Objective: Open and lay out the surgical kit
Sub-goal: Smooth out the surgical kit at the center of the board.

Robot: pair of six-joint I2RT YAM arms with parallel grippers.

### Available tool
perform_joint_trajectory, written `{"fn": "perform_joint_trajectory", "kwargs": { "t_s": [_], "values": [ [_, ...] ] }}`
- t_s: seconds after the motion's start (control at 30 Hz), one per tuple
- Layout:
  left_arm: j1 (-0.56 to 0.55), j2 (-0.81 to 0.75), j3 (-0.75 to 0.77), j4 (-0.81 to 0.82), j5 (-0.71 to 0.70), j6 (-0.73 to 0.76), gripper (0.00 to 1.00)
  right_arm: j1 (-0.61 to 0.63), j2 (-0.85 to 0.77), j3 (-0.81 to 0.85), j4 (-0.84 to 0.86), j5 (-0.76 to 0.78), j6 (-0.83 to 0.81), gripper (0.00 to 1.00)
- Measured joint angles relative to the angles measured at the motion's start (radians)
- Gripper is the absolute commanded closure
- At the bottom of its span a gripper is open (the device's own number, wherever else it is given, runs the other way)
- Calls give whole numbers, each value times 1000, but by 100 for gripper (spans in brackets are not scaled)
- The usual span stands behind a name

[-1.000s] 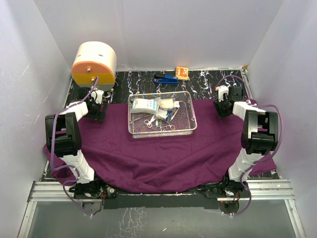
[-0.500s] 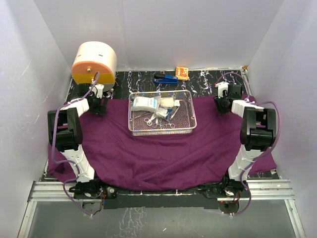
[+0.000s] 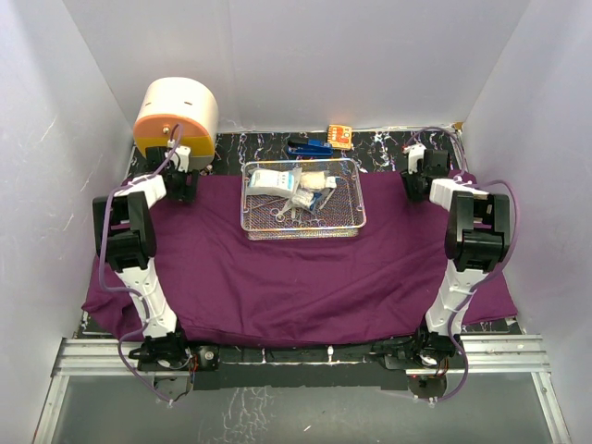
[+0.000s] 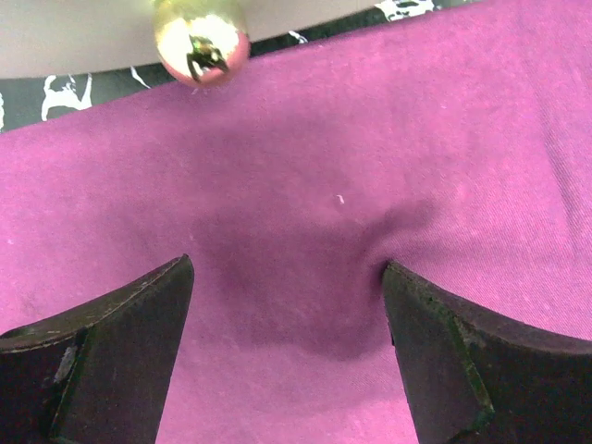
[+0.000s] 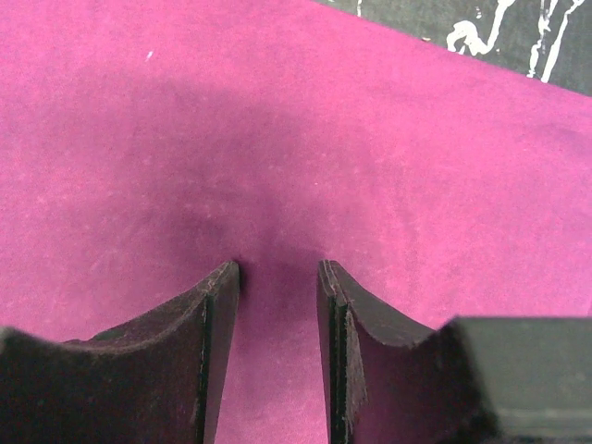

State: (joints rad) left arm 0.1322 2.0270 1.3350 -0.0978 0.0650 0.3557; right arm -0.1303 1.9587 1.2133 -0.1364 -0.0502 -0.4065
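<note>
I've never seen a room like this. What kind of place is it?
Probably a robot test booth: white walls box in a table, two robot arms stand at its edge, a purple cloth holds a surgical tray.

One purple cloth wrap on the worktop. One wire-mesh tray, toward 12 o'clock. White packets in it: at least two. Steel instruments: too small to count. One drum at 10 o'clock. One blue item and one orange item at 12. Two hands: left hand, right hand.
</note>
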Motion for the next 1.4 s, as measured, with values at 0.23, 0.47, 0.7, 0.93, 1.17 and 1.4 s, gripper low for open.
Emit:
{"fn": "perform_joint_trajectory", "kwargs": {
  "t_s": [0.23, 0.47, 0.7, 0.93, 1.17, 1.4],
  "values": [
    [13, 33, 41, 14, -6, 0, 19, 0, 10, 10, 3, 46, 31, 61],
    [31, 40, 43, 38, -3, -1, 20, 0, 20, 35, -25, 71, 49, 59],
    [47, 37, 24, 76, 2, -4, 21, -4, 18, 41, -44, 55, 52, 55],
    [70, -14, -29, 47, 42, -36, 20, -30, -27, 37, -177, -74, 53, 49],
    [89, -76, -69, -46, 116, -81, 19, -25, -53, 37, -272, -172, 70, 46],
    [89, -104, -73, -43, 163, -119, 19, 10, -62, 39, -266, -184, 70, 44]
  ]
}}
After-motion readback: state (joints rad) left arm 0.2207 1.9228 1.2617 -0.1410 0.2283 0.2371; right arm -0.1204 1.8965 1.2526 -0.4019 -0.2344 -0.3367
